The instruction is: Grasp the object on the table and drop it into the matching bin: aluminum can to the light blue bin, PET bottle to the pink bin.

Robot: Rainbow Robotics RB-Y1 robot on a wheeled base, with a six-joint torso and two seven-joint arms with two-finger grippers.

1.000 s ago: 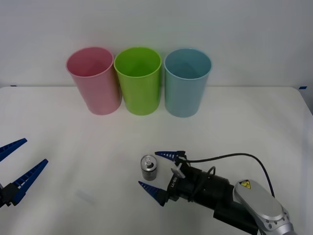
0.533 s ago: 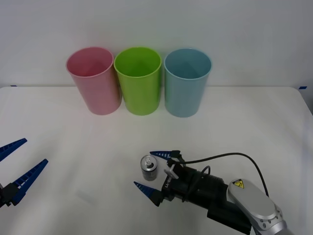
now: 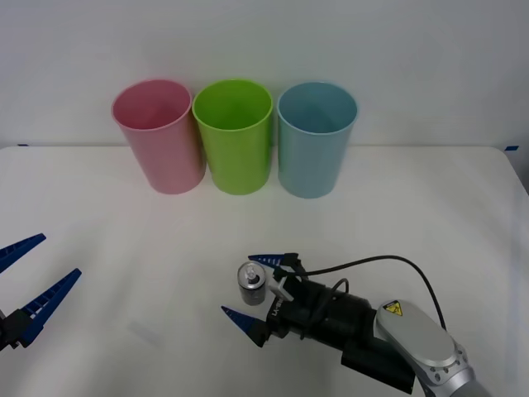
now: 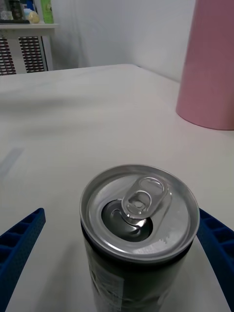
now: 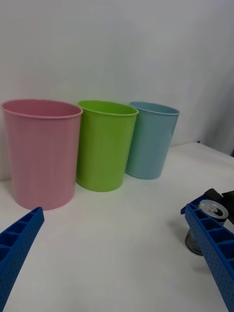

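Approach stage: my right gripper (image 3: 254,289) straddles the aluminum can (image 3: 252,283), fingers spread, unclosed (left gripper (image 3: 28,280) idle, open); grasp and light blue bin (image 3: 315,139) drop remain

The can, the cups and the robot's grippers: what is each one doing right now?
aluminum can: upright on the table, tab end up, top already opened, not yet gripped.
right gripper: open, one finger on each side of the can.
left gripper: open, parked at the table's left edge.
pink bin: upright, nothing seen inside.
lime green bin: upright, nothing seen inside.
light blue bin: upright, nothing seen inside.
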